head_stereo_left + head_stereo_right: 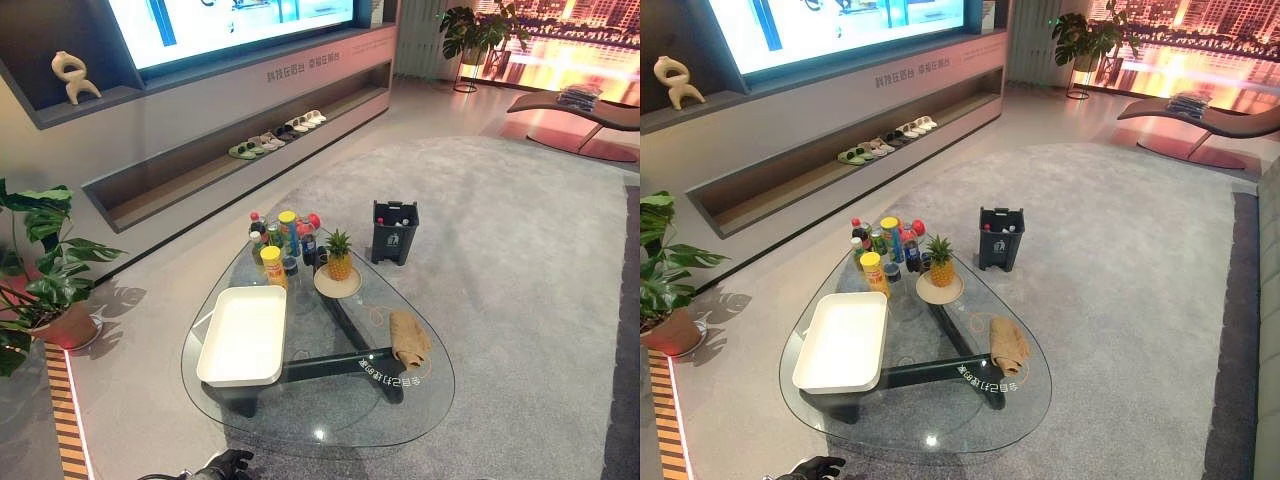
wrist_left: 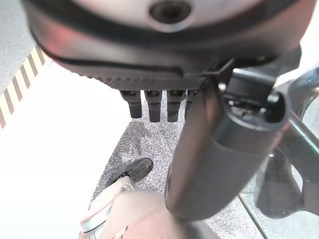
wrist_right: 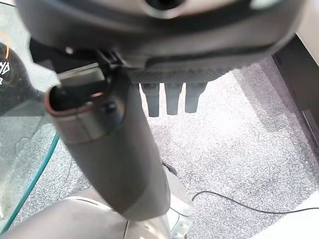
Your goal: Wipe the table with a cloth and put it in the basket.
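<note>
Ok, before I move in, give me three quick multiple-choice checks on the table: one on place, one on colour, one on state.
1. Where does the cloth lie?
A. in the tray
B. on the glass table's right side
C. in the dark bin

2. What colour is the tray?
A. white
B. red
C. black

3. What is the left hand holding?
A. the cloth
B. a bottle
C. nothing

1 B: the brown cloth lies crumpled on the glass, right of the tray.
2 A: the tray looks plain white and empty.
3 C: its fingers hang straight over carpet.
</note>
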Robot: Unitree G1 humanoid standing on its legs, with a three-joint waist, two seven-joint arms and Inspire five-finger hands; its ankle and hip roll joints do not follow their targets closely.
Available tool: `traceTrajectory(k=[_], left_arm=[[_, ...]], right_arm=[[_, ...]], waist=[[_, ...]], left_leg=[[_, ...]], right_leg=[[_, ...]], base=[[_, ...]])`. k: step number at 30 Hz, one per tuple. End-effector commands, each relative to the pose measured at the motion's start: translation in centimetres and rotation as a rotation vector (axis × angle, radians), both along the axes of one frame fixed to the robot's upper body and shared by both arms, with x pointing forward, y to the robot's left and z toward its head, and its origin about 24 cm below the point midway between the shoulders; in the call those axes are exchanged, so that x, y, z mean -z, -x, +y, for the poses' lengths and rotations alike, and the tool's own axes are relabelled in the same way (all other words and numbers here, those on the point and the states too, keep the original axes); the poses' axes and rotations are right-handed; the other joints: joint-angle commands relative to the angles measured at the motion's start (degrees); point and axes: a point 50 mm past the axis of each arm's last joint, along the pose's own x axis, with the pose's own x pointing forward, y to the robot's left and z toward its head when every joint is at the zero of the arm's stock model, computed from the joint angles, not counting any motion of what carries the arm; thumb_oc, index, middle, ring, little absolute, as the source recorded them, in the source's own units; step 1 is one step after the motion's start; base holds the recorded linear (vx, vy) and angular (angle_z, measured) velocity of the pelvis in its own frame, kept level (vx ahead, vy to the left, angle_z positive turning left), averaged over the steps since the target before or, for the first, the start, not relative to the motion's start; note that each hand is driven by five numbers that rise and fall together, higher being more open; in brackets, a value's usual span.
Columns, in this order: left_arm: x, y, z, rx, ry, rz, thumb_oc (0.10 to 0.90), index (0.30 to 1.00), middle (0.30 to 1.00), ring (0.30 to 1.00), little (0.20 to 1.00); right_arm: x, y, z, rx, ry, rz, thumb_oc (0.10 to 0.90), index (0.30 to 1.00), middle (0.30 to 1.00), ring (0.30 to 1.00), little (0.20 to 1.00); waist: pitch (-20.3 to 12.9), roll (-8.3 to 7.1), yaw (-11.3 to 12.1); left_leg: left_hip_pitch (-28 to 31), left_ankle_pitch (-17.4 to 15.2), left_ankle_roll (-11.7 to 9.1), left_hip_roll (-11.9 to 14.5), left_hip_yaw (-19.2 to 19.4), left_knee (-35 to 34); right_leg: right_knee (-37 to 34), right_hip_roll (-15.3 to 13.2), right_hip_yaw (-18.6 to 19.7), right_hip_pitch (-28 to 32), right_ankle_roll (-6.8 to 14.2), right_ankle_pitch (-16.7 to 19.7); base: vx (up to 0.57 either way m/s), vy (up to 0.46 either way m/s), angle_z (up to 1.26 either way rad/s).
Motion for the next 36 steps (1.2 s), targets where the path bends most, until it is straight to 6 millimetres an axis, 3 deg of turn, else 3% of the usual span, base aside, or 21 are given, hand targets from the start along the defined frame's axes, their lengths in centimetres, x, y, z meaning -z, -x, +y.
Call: traceTrajectory(k=[1, 36], left_arm=[[-0.52, -2.13, 0.21, 0.025, -0.028, -0.024, 0.8, 0.9, 0.9, 0.9, 0.9], [-0.52, -2.05, 0.32, -0.008, -0.028, -0.03, 0.8, 0.9, 0.9, 0.9, 0.9]], right_arm=[[-0.81, -2.32, -0.98, -0.013, 0.052, -0.028, 0.8, 0.9, 0.9, 0.9, 0.9], [-0.84, -2.2, -1.17, -0.006, 0.056, -0.026, 0.8, 0.9, 0.9, 0.9, 0.9]], waist=[[2.4, -0.77, 0.1], [2.7, -0.88, 0.2]], left_leg=[[1.0, -4.1, 2.0, -3.7, -0.5, 0.3], [0.9, -4.0, 2.0, -3.7, -0.5, 0.3]], right_leg=[[1.1, 1.0, -0.2, 0.5, 0.1, -1.6], [1.2, 1.1, -0.2, 0.4, 0.1, -1.6]], base=[[0.0, 0.0, 0.0], [0.0, 0.0, 0.0]])
